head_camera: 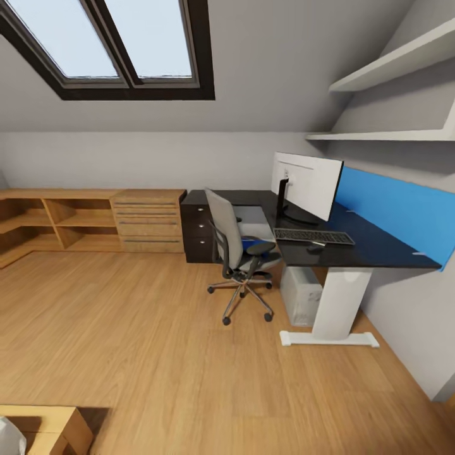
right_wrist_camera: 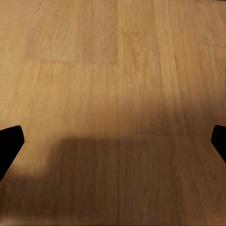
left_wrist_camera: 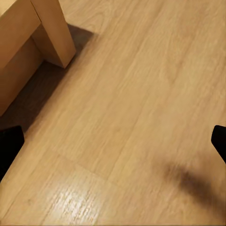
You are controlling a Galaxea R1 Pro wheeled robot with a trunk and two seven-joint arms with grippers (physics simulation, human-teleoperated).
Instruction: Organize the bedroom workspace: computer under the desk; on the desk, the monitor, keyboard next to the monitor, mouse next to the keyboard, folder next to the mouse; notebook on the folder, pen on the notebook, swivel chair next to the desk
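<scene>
Two grippers hang low over bare wood floor, well apart from the desk (head_camera: 379,249). The left gripper (left_wrist_camera: 113,141) has its dark fingertips at the far edges of its camera's view, spread wide with nothing between them; a light wooden furniture leg (left_wrist_camera: 54,33) stands on the boards just ahead of it. The right gripper (right_wrist_camera: 113,141) is splayed the same way over plain planks and its own shadow, also empty. I judge both arms are tucked down for travel, since nothing is within reach.

Farther off, the swivel chair (head_camera: 230,243) sits pulled a little out from the desk, its back turned toward the room. A flat bright blue shape on its seat is, I judge, the folder (head_camera: 251,242), waiting to be lifted onto the desk. Under the desk, beside the white leg, stands the computer (head_camera: 301,295), already where it belongs. On the glossy black top the keyboard (head_camera: 313,236) lies just in front of the monitor (head_camera: 308,184), so those two look settled. A small dark thing at the keyboard's near edge could be the mouse, but it is too small to tell. I cannot make out the notebook or pen.

Left of the desk's dark drawer unit stands a light wooden dresser (head_camera: 150,220).
</scene>
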